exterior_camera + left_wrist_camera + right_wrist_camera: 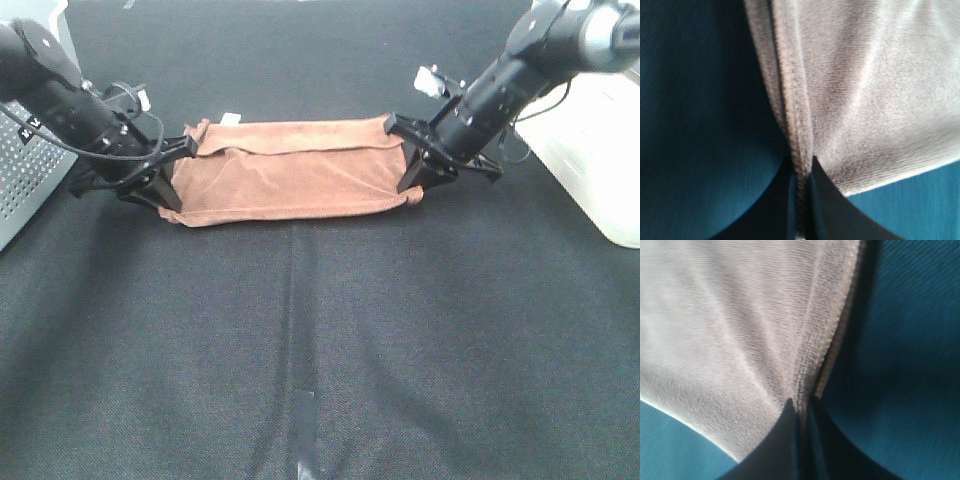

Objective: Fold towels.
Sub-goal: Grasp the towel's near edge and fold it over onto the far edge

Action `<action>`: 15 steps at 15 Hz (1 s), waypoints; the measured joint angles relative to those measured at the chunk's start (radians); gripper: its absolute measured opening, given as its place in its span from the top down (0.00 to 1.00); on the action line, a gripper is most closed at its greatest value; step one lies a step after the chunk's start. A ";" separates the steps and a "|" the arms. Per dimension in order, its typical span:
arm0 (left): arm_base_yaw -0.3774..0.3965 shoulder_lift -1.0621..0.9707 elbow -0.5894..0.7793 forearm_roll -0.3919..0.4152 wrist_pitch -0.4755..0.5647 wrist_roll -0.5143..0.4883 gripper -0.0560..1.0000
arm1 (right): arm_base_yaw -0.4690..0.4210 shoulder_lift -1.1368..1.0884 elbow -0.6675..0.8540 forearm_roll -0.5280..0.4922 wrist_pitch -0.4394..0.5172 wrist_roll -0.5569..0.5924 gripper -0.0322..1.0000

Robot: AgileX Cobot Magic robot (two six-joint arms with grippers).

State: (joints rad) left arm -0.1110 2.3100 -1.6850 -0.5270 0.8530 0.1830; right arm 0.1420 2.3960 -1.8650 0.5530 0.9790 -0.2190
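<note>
Reddish-brown towel [290, 175] clamped at each short end by left gripper [801, 207] and right gripper [802, 440]; white tag [230, 119] barely visible.

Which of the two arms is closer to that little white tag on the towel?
Left. The left tool grips the towel at the end where the white tag sits; the right tool grips the opposite end.

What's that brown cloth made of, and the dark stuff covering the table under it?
The towel looks like soft terry or microfibre, matte reddish-brown: close up it shows a short fuzzy pile and a stitched hem. The table cover seems a dark woven fabric, matte, with a fine ribbed weave and shallow creases; the exact fibre cannot be told.
</note>
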 joint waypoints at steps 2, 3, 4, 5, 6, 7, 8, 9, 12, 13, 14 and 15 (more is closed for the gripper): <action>-0.004 -0.063 0.073 0.014 0.008 0.007 0.94 | 0.004 -0.045 0.070 -0.004 0.018 0.000 0.97; -0.004 -0.100 0.131 0.020 0.006 0.013 0.94 | 0.004 -0.074 0.129 -0.005 0.013 0.000 0.97; -0.004 -0.127 0.181 0.036 0.002 0.018 0.94 | 0.004 -0.113 0.190 -0.006 0.002 0.000 0.97; -0.004 -0.157 0.246 0.051 -0.004 0.019 0.94 | 0.004 -0.160 0.273 -0.005 -0.018 0.000 0.97; -0.004 -0.183 0.307 0.056 -0.017 0.020 0.94 | 0.006 -0.200 0.357 -0.001 -0.032 -0.002 0.97; -0.005 -0.205 0.372 0.058 -0.041 0.026 0.94 | 0.008 -0.237 0.431 0.003 -0.049 -0.008 0.97; -0.007 -0.220 0.423 0.057 -0.064 0.032 0.94 | 0.008 -0.263 0.500 0.019 -0.069 -0.028 0.97; -0.012 -0.228 0.461 0.056 -0.083 0.034 0.94 | 0.009 -0.278 0.540 0.030 -0.085 -0.047 0.97; -0.014 -0.241 0.438 0.035 -0.099 0.036 0.94 | 0.009 -0.281 0.538 0.048 -0.105 -0.082 0.97; -0.014 -0.242 0.397 0.034 -0.100 0.036 0.94 | 0.009 -0.281 0.509 0.047 -0.109 -0.082 0.97; -0.014 -0.244 0.362 0.034 -0.100 0.019 0.94 | 0.009 -0.281 0.472 0.043 -0.115 -0.083 0.97; -0.014 -0.244 0.325 0.034 -0.100 -0.003 0.94 | 0.009 -0.280 0.426 0.039 -0.120 -0.083 0.97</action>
State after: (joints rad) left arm -0.1250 2.0660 -1.3600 -0.4930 0.7530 0.1800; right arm 0.1510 2.1160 -1.4390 0.5920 0.8590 -0.3020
